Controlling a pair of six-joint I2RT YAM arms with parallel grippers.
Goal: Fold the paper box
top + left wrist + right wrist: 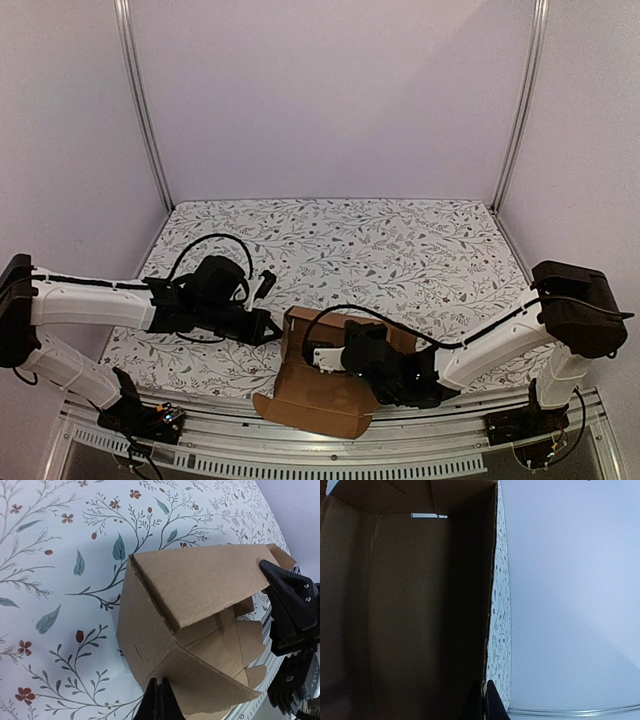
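Pinching paper box (315, 400), right pincer (483, 702), floral tablecloth (400, 240)

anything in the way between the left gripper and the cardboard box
Nothing visible. The left gripper touches the plain brown cardboard box at its side wall, with no gap. The right gripper is closed on another wall's edge.

The paper box (318, 392) sits on the worktop (400, 250) right at its near edge, jammed between the two tools. The left tool (272, 328) is up against the box's left wall, fingers shut with nothing between them. The right tool (482, 691) reaches inside from the right and pinches a side wall. One flap hangs in front of the right tool, over the rail (330, 458).
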